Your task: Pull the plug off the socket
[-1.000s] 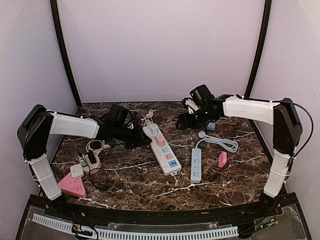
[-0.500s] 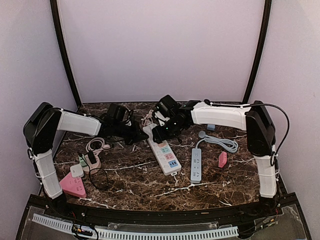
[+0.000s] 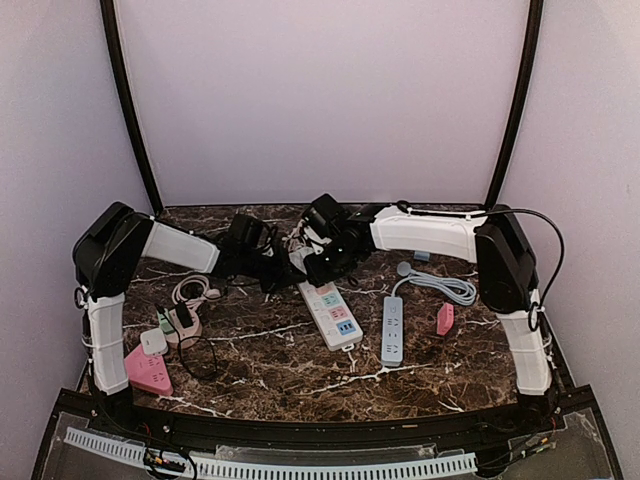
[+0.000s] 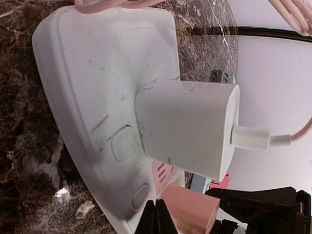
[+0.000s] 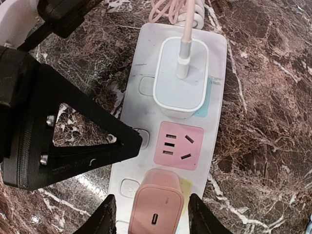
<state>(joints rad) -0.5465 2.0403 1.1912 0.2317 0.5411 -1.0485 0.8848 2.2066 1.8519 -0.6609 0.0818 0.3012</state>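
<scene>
A white power strip (image 3: pixel 327 310) (image 5: pixel 146 122) lies mid-table. Plugged into it are a white charger (image 5: pixel 181 78) (image 4: pixel 187 126) with a pink cable, and a pink plug (image 5: pixel 157 207) (image 4: pixel 187 212) two sockets nearer. Between them sits a bare pink socket (image 5: pixel 178 145). My right gripper (image 5: pixel 152 214) (image 3: pixel 324 264) is open, one finger on each side of the pink plug with small gaps. My left gripper (image 4: pixel 157 218) (image 3: pixel 285 268) is shut, its tips over the strip's top beside the bare pink socket.
A grey power strip (image 3: pixel 392 330) with a coiled grey cable (image 3: pixel 440 286) lies to the right, next to a small pink adapter (image 3: pixel 445 319). At the left are a pink triangular strip (image 3: pixel 145 371), small adapters (image 3: pixel 165 328) and a black cable loop (image 3: pixel 200 356).
My right arm swung left from just right of the white strip to over it, and its jaws narrowed around the pink plug. The left gripper crept right to the strip and closed fully.
</scene>
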